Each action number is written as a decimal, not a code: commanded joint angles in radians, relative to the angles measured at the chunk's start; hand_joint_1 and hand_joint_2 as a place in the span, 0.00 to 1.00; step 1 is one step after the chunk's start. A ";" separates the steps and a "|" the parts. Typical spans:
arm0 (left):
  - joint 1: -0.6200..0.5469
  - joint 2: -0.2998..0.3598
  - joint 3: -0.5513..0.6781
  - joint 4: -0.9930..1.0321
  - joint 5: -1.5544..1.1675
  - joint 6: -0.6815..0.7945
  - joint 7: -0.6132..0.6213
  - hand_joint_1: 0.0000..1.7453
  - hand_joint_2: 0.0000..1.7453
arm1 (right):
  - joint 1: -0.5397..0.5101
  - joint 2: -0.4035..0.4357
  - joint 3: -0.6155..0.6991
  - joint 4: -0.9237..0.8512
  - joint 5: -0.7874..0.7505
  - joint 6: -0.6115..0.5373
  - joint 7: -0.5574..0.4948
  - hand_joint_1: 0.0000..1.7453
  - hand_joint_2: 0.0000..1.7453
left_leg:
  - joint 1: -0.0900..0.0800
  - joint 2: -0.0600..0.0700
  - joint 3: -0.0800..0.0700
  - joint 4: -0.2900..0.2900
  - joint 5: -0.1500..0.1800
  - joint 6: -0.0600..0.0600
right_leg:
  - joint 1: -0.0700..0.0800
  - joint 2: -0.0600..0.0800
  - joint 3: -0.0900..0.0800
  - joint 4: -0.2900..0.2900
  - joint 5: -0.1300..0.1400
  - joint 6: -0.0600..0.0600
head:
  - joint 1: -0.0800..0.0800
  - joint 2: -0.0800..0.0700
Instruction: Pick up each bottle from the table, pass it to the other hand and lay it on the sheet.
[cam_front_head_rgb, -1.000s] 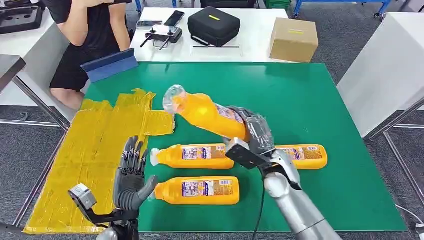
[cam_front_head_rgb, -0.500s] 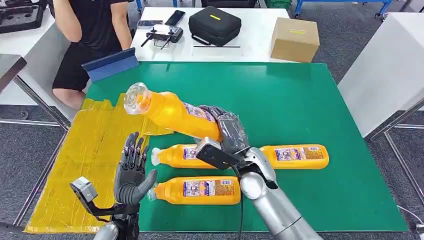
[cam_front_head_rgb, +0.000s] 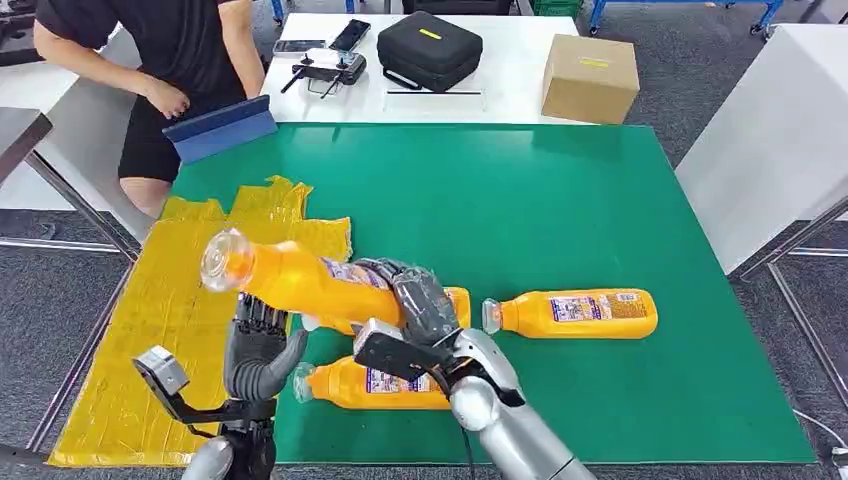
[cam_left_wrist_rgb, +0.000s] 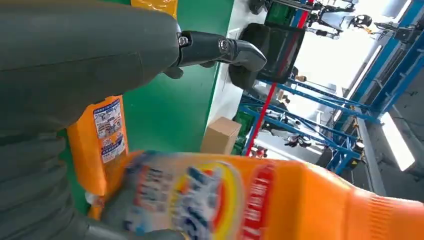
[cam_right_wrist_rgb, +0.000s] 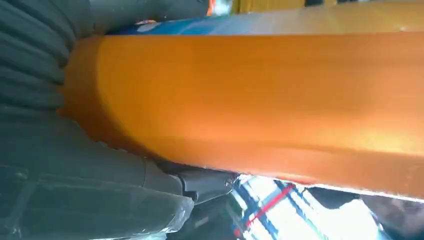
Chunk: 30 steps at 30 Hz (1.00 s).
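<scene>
My right hand grips an orange bottle by its lower body and holds it in the air, the clear cap pointing left over the yellow sheet. Just beneath it my left hand stands with fingers apart and upright, their tips hidden behind the bottle. The left wrist view has this bottle crossing in front of my spread left hand. In the right wrist view the bottle lies in my right hand. Three more bottles lie on the green table: right, front, and one behind my right hand.
A person sits at the far left beside a blue board. Behind the green table a white table holds a black case, a controller and a cardboard box. Another white table stands at the right.
My right hand has carried the bottle left and down, from above the table's middle to just over my left hand. The left hand has barely moved. The person has lowered an arm.
</scene>
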 joint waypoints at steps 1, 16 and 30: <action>-0.042 0.005 0.029 0.044 0.018 -0.019 0.020 0.00 1.00 | -0.048 0.028 0.043 0.161 -0.001 0.009 -0.005 0.94 1.00 | 0.001 0.001 0.001 0.000 0.000 -0.003 | 0.001 0.001 0.002 -0.001 0.000 -0.002 | 0.000 0.000; -0.159 -0.032 -0.001 0.109 0.052 -0.035 0.060 0.00 1.00 | -0.153 0.111 0.054 0.407 -0.014 -0.051 -0.009 0.94 1.00 | 0.001 0.000 0.003 0.000 0.000 -0.005 | 0.001 0.000 0.003 -0.001 0.000 -0.003 | 0.000 0.000; -0.186 -0.036 -0.022 0.132 0.070 -0.045 0.069 0.00 1.00 | -0.268 0.150 0.087 0.523 0.050 -0.065 0.038 0.96 1.00 | 0.001 0.000 0.001 0.001 0.000 -0.004 | 0.001 0.000 0.001 0.000 0.000 -0.002 | 0.000 0.000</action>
